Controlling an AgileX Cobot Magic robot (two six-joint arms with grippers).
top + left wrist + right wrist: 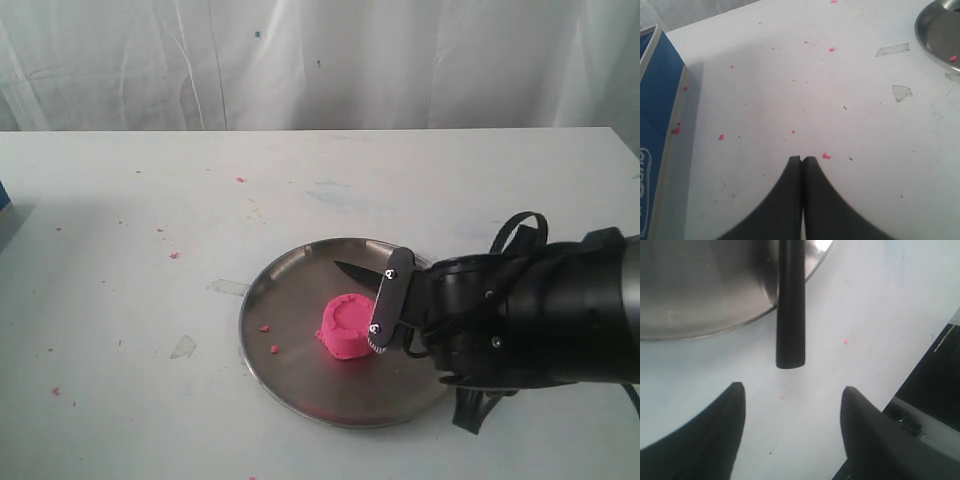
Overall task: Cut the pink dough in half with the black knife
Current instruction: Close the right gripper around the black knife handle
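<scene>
One uncut dough (348,325) centre frame on plate (256,300). Wide-open right gripper (792,387) poised behind handle of loose knife (791,315); closed left gripper (802,159) idle. Likely pickup step: advance, clamp handle squarely.

A white bench (120,200) fills the lower scene, its matte top scuffed and faintly stained; tiny pink crumbs (174,255) are scattered over it, and two scraps of clear tape (183,347) lie flat on it; behind the far edge hangs a white curtain (300,60) in loose vertical folds with a few dark specks; a blue item with a cream edge (657,125) stands at the bench's left side; the light is soft and even, the shadows faint.
</scene>
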